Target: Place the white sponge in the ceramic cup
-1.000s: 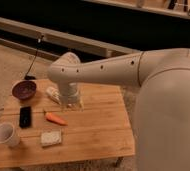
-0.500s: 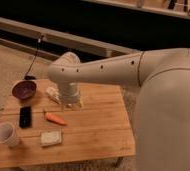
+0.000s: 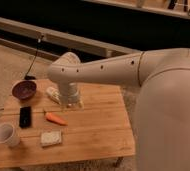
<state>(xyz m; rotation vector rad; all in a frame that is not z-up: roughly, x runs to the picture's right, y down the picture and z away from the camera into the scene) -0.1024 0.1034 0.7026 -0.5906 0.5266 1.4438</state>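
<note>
- The robot's thick white arm reaches in from the right, bends over the far part of the light wooden slatted table and then points straight down.
- The gripper is at the lower end of this arm, well above the table top, near the far edge and a little left of the middle.
- Its jaws stand wide apart, and I see nothing held in them.
- The small flat square off-white sponge lies flat on the table near the front edge, on the left half. It is well apart from the gripper and nothing touches it.
- The plain white round ceramic cup stands upright at the front left corner of the table. It is near the sponge, to the left of it, with bare wood between them. Its opening looks up, and what shows of the inside is pale.
- An orange carrot lies between the gripper and the sponge, with its thin end pointing to the right.
- A flat black rectangular device lies left of the carrot, behind the cup.
- A dark purple-brown round bowl stands at the far left corner.
- A lumpy elongated whitish object lies just beside the arm, on its left side, between the bowl and the gripper.
</note>
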